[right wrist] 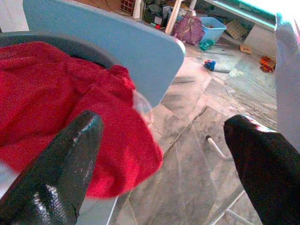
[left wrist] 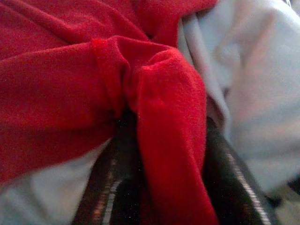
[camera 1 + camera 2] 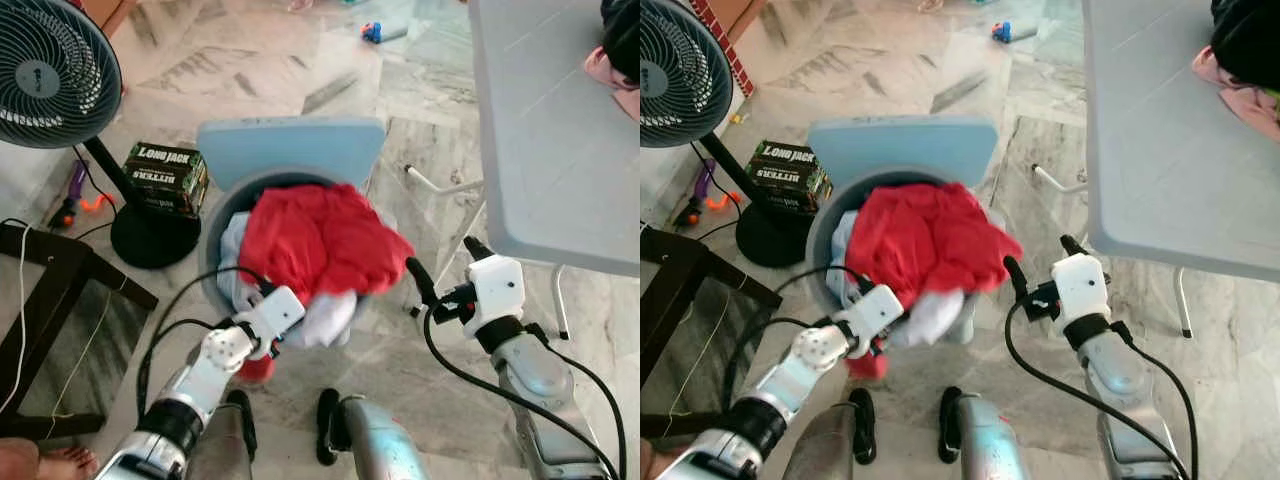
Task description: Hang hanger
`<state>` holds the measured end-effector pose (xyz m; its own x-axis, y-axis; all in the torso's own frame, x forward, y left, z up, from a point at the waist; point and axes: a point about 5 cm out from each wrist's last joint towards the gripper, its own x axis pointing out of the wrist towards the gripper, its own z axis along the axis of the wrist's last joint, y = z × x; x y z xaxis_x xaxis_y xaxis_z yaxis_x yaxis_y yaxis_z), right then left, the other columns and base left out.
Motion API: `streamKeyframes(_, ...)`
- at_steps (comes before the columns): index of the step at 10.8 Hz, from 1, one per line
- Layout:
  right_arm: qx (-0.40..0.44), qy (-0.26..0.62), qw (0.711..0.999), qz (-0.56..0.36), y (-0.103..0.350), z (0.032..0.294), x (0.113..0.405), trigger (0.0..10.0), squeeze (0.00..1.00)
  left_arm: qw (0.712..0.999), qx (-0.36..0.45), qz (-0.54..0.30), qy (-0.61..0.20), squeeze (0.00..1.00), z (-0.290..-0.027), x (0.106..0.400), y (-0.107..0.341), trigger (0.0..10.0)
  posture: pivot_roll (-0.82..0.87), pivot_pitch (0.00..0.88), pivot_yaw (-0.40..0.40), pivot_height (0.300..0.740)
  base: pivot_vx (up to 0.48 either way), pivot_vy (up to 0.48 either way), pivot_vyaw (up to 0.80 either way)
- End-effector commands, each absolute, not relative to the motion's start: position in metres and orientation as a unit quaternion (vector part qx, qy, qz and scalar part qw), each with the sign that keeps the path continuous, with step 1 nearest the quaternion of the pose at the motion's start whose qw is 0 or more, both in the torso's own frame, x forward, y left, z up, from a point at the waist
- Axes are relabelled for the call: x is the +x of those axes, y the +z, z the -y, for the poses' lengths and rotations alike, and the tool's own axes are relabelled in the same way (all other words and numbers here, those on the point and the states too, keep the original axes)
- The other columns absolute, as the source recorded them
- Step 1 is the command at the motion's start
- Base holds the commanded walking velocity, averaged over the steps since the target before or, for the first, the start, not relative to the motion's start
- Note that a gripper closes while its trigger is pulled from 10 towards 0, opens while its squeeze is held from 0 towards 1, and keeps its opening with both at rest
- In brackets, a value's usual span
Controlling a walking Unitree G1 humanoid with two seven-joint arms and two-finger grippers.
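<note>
Two black fingers point(image 2: 117, 187) pinch soft red cloth point(image 3: 315, 240).

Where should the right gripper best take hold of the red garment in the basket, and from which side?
Probably the loose red fold hanging over the basket rim on the robot's right. The red garment bulges there, nearest the open right gripper, so a sideways approach from the right suits. The left gripper already pinches a red fold.
</note>
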<state>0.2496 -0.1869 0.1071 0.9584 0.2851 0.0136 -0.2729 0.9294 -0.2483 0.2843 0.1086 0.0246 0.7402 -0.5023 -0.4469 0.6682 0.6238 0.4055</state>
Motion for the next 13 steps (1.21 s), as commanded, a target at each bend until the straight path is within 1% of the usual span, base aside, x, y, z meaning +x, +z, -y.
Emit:
streamKeyframes(1, -0.124, 0.14, 0.982, 0.014, 0.102, 0.187, 0.248, 10.0, 0.0, 0.888, 0.291, -0.169, -0.313, 0.0, -0.116, 0.277, 0.014, 0.0, -0.11, 0.254, -0.107, 0.74, 0.0, 0.0, 0.0)
streamKeyframes(2, -0.124, 0.14, 0.982, 0.016, 0.102, 0.186, 0.25, 10.0, 0.0, 0.901, 0.299, -0.165, -0.266, 0.0, -0.132, 0.283, 0.018, 0.0, -0.12, 0.248, -0.109, 0.74, 0.0, 0.0, 0.0)
streamKeyframes(3, -0.124, 0.14, 0.982, 0.017, 0.102, 0.186, 0.25, 10.0, 0.0, 0.909, 0.304, -0.147, -0.243, 0.0, -0.138, 0.29, 0.027, 0.0, -0.12, 0.245, -0.109, 0.74, 0.0, 0.0, 0.0)
streamKeyframes(4, -0.126, 0.139, 0.982, 0.02, 0.103, 0.187, 0.251, 10.0, 0.0, 0.922, 0.31, -0.104, -0.207, 0.0, -0.145, 0.304, 0.048, 0.0, -0.11, 0.24, -0.108, 0.74, 0.0, 0.0, 0.0)
streamKeyframes(5, -0.127, 0.137, 0.982, 0.023, 0.103, 0.186, 0.254, 10.0, 0.0, 0.937, 0.299, -0.075, -0.166, 0.0, -0.151, 0.313, 0.063, 0.0, -0.11, 0.232, -0.102, 0.74, 0.0, 0.0, 0.0)
streamKeyframes(6, -0.126, 0.135, 0.982, 0.025, 0.103, 0.185, 0.257, 10.0, 0.0, 0.952, 0.27, -0.059, -0.13, 0.0, -0.157, 0.317, 0.071, 0.0, -0.1, 0.231, -0.099, 0.74, 0.0, 0.0, 0.0)
streamKeyframes(7, -0.125, 0.135, 0.983, 0.024, 0.102, 0.183, 0.257, 10.0, 0.0, 0.959, 0.257, -0.048, -0.112, 0.0, -0.162, 0.318, 0.074, 0.0, -0.09, 0.228, -0.099, 0.74, 0.0, 0.0, 0.0)
streamKeyframes(8, -0.124, 0.138, 0.982, 0.024, 0.101, 0.181, 0.257, 10.0, 0.0, 0.964, 0.235, -0.017, -0.122, 0.0, -0.156, 0.317, 0.083, 0.0, -0.08, 0.226, -0.097, 0.74, 0.0, 0.0, 0.0)
streamKeyframes(9, -0.124, 0.141, 0.982, 0.025, 0.1, 0.179, 0.258, 10.0, 0.0, 0.961, 0.243, 0.031, -0.13, 0.0, -0.147, 0.315, 0.096, 0.0, -0.08, 0.221, -0.093, 0.74, 0.0, 0.0, 0.0)
streamKeyframes(10, -0.123, 0.138, 0.982, 0.027, 0.099, 0.179, 0.262, 10.0, 0.0, 0.949, 0.273, 0.093, -0.124, 0.0, -0.14, 0.312, 0.114, 0.0, -0.07, 0.218, -0.087, 0.74, 0.0, 0.0, 0.0)
streamKeyframes(11, -0.122, 0.137, 0.983, 0.028, 0.099, 0.178, 0.264, 10.0, 0.0, 0.934, 0.31, 0.113, -0.138, 0.0, -0.138, 0.309, 0.118, 0.0, -0.06, 0.213, -0.082, 0.74, 0.0, 0.0, 0.0)
streamKeyframes(12, -0.121, 0.137, 0.983, 0.03, 0.098, 0.176, 0.266, 10.0, 0.0, 0.919, 0.337, 0.112, -0.17, 0.0, -0.135, 0.305, 0.116, 0.0, -0.05, 0.208, -0.079, 0.74, 0.0, 0.0, 0.0)
streamKeyframes(13, -0.12, 0.139, 0.983, 0.032, 0.097, 0.173, 0.267, 10.0, 0.0, 0.893, 0.358, 0.08, -0.26, 0.0, -0.123, 0.291, 0.105, 0.0, -0.04, 0.205, -0.075, 0.74, 0.0, 0.0, 0.0)
